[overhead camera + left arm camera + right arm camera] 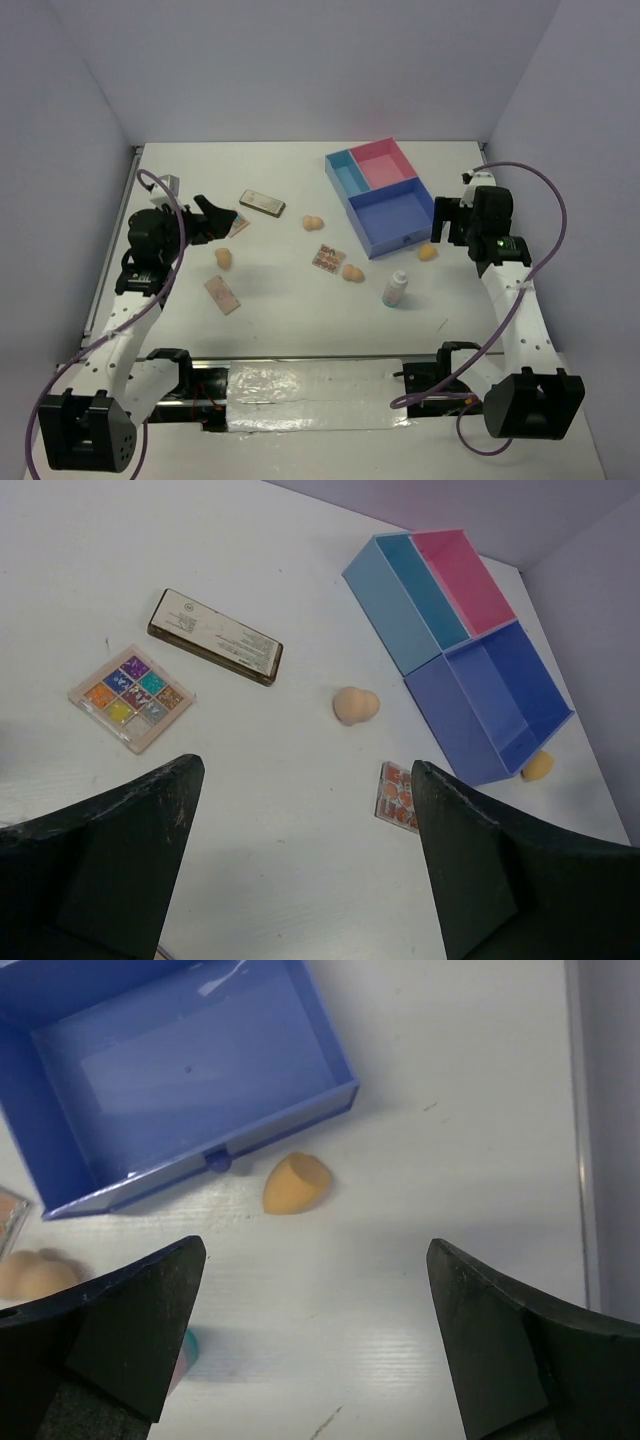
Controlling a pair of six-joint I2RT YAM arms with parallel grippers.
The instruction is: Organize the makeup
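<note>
The makeup lies scattered on the white table. A brown-gold palette [262,203] and a multicolour palette [131,697] lie at the back left, and a tan sponge [314,222] lies mid-table. An orange-toned palette [328,258] lies beside a second sponge [353,272]. A pinkish palette [222,294] and a third sponge [224,258] lie on the left. A white bottle [396,290] stands upright. One more sponge [295,1182] lies against the tray's front. My left gripper [308,770] hangs open near the multicolour palette. My right gripper [317,1248] is open and empty, just short of that sponge.
The blue-and-pink divided tray [392,232] stands at the back right, its compartments empty. Grey walls close the table at the back and on both sides. The right wall runs close to my right arm.
</note>
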